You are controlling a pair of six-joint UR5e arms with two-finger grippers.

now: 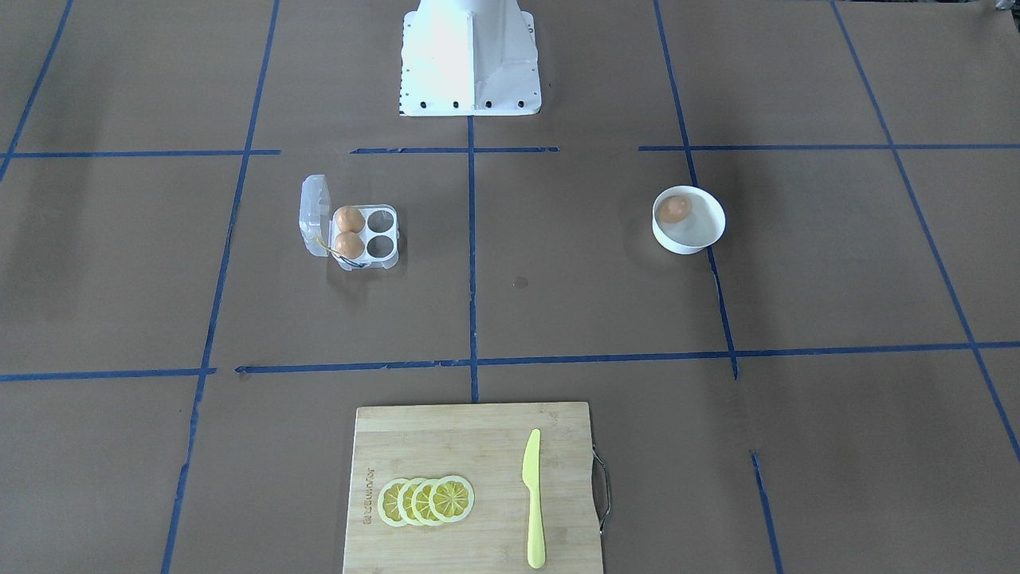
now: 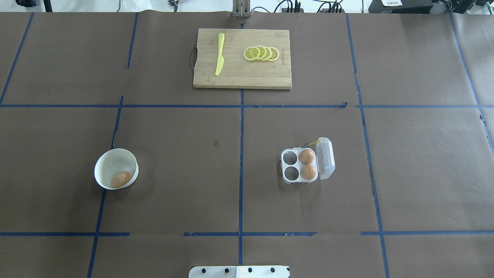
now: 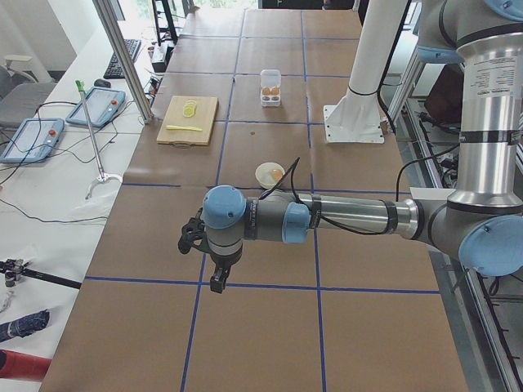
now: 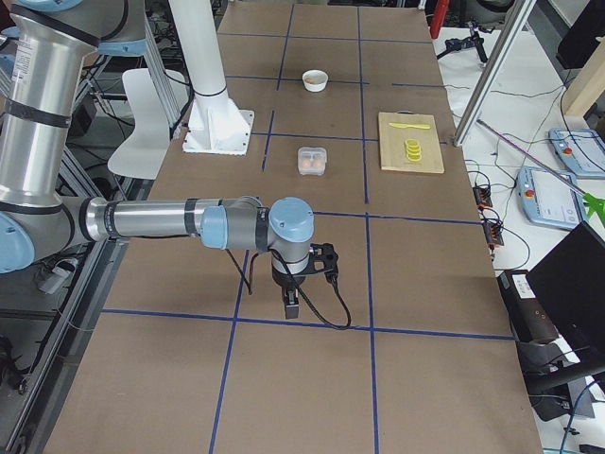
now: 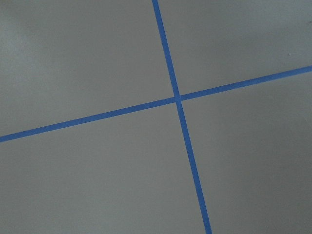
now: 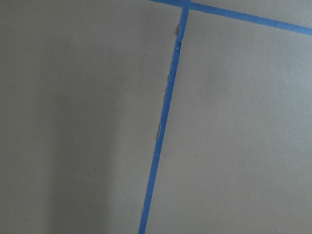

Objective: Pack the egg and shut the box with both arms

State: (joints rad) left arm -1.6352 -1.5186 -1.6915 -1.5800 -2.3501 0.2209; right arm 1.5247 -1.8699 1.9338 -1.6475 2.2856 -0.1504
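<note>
The clear box (image 2: 290,157) stands open on the table, its lid (image 2: 325,158) hinged upright on the side. Two tan eggs (image 2: 306,156) (image 2: 308,172) fill the cells by the lid; two cells are empty. A third egg (image 2: 121,178) lies in a white bowl (image 2: 115,154). Both grippers show only in the side views. My left gripper (image 3: 214,282) hangs over bare table, far from the bowl. My right gripper (image 4: 291,305) hangs over bare table, far from the box (image 4: 311,160). I cannot tell whether either is open or shut.
A bamboo cutting board (image 2: 247,73) at the table's far side carries a yellow knife (image 2: 219,58) and several lemon slices (image 2: 261,53). The white robot base (image 1: 470,64) stands at the near edge. Blue tape lines grid the brown table.
</note>
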